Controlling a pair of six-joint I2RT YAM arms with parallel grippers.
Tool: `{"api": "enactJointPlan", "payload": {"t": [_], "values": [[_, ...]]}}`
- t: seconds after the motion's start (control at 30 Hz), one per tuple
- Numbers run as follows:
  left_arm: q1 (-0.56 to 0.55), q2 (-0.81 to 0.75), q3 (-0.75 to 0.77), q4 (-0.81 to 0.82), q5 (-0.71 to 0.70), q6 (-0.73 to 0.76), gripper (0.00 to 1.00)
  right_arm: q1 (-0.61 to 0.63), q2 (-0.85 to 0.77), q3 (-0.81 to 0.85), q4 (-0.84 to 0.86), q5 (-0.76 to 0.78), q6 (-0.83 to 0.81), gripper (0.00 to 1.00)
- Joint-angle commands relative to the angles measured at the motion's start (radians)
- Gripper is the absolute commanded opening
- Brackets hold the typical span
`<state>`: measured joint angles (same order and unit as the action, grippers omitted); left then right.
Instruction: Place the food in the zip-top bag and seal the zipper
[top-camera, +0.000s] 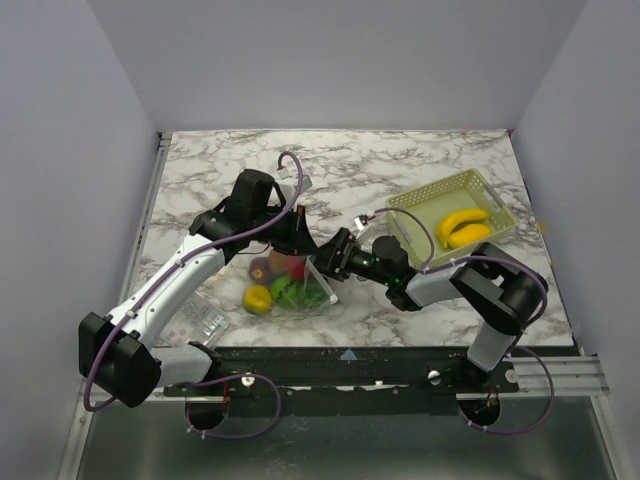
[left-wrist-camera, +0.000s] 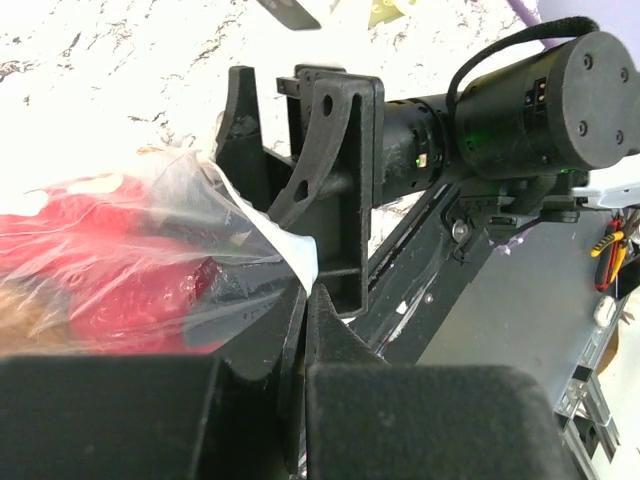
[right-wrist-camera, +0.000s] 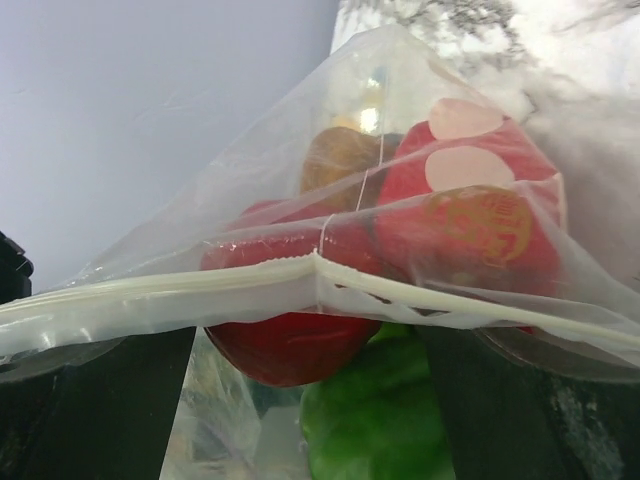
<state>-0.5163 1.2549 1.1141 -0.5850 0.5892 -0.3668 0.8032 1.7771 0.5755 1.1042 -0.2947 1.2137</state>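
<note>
The zip-top bag (top-camera: 300, 300) lies in the middle of the table and holds several toy foods: a yellow one (top-camera: 257, 298), a green one (top-camera: 290, 292) and red ones (top-camera: 295, 266). My left gripper (top-camera: 300, 243) is shut on the bag's top edge; the left wrist view shows its jaws (left-wrist-camera: 306, 295) pinching the pale strip (left-wrist-camera: 300, 255). My right gripper (top-camera: 328, 262) is open at the bag's mouth. In the right wrist view (right-wrist-camera: 310, 345) the zipper (right-wrist-camera: 200, 295) runs across both spread fingers (right-wrist-camera: 90, 400). It looks pressed together on the left, with small gaps on the right. Red (right-wrist-camera: 290, 340) and green (right-wrist-camera: 380, 420) food shows behind it.
A pale green basket (top-camera: 500, 205) at the back right holds yellow bananas (top-camera: 462, 228). A small crinkly clear packet (top-camera: 205, 318) lies near the front left edge. Both arms cross over the middle of the marble table (top-camera: 400, 160). Grey walls enclose the table.
</note>
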Motion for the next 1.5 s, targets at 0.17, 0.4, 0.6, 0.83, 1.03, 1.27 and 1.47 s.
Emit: {"api": "enactJointPlan", "payload": {"t": [0.17, 0.4, 0.6, 0.83, 1.03, 1.27, 1.47], "values": [[0.021, -0.051, -0.008, 0.021, -0.009, 0.000, 0.00, 0.002, -0.213, -0.035, -0.392, 0.141, -0.130, 0.94], [0.024, -0.055, -0.010, 0.023, -0.009, -0.001, 0.00, 0.002, -0.382, -0.048, -0.621, 0.183, -0.185, 0.93], [0.027, -0.051, -0.008, 0.021, -0.005, -0.001, 0.00, 0.002, -0.565, -0.020, -0.974, 0.328, -0.238, 0.92], [0.029, -0.054, -0.010, 0.021, -0.005, -0.001, 0.00, -0.011, -0.650, -0.066, -1.047, 0.447, -0.369, 0.85], [0.030, -0.058, -0.011, 0.022, -0.006, -0.001, 0.00, -0.039, -0.557, -0.072, -0.933, 0.360, -0.423, 0.77], [0.029, -0.059, -0.013, 0.019, -0.021, 0.004, 0.00, -0.039, -0.435, -0.071, -0.738, 0.205, -0.420, 0.52], [0.029, -0.061, 0.004, 0.024, 0.010, -0.012, 0.00, -0.039, -0.488, -0.039, -0.705, 0.158, -0.438, 0.11]]}}
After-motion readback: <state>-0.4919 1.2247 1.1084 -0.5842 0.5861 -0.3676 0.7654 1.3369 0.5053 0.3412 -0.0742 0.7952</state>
